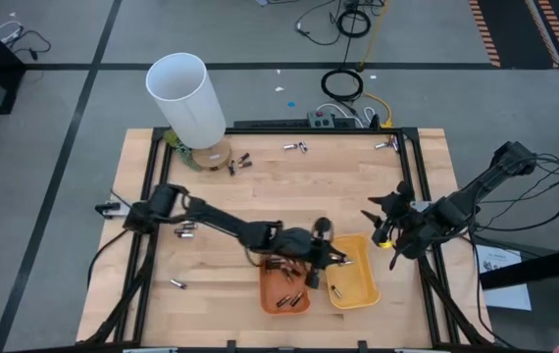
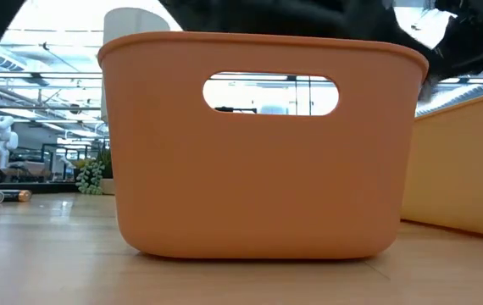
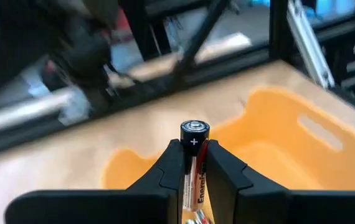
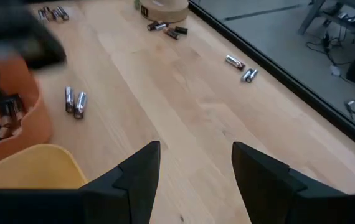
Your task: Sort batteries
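Above the yellow tray, the left gripper (image 3: 194,163) reaches low, clamping a battery (image 3: 194,163) upright; the right gripper (image 4: 195,163) waits beside the yellow tray (image 1: 353,279), fingers spread.

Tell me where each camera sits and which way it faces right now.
High: overhead, straight down on the table, both arms.
Low: table height, facing the orange tray; dark arm parts above.
Left wrist: above the yellow tray; left hand grips a battery.
Right wrist: across the table; right hand open.
Shared: high and right wrist both show the loose batteries.
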`<state>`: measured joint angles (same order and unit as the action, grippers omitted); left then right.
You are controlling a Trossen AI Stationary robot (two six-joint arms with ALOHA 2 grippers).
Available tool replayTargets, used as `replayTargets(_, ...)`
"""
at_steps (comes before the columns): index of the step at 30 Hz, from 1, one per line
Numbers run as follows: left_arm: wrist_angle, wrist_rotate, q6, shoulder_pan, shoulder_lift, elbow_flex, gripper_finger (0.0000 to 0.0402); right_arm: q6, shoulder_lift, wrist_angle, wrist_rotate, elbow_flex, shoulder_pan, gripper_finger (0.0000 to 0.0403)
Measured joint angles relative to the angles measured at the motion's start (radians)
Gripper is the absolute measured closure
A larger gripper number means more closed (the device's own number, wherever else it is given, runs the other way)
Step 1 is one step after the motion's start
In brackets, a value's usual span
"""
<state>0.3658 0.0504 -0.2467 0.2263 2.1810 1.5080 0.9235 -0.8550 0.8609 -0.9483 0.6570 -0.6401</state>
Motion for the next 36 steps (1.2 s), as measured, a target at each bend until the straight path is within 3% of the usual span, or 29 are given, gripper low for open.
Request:
replayTargets(7,-0.172,-0.056,0.033,-0.026,0.11,0.161,0.0356,-0.056,0.036,-0.043,0.005,-0.008,0.004,0.0211)
replayTargets(16,-0.175,-0.054,0.032,-0.026,0.108,0.165,0.0326,-0.124,0.034,-0.091,0.007,-0.008,0.004,0.0211)
replayTargets(36,-0.193,-0.076,0.032,-0.021,0.108,0.165,0.0314,-0.125,0.034,-0.114,0.037,-0.008,0.004,0.0211)
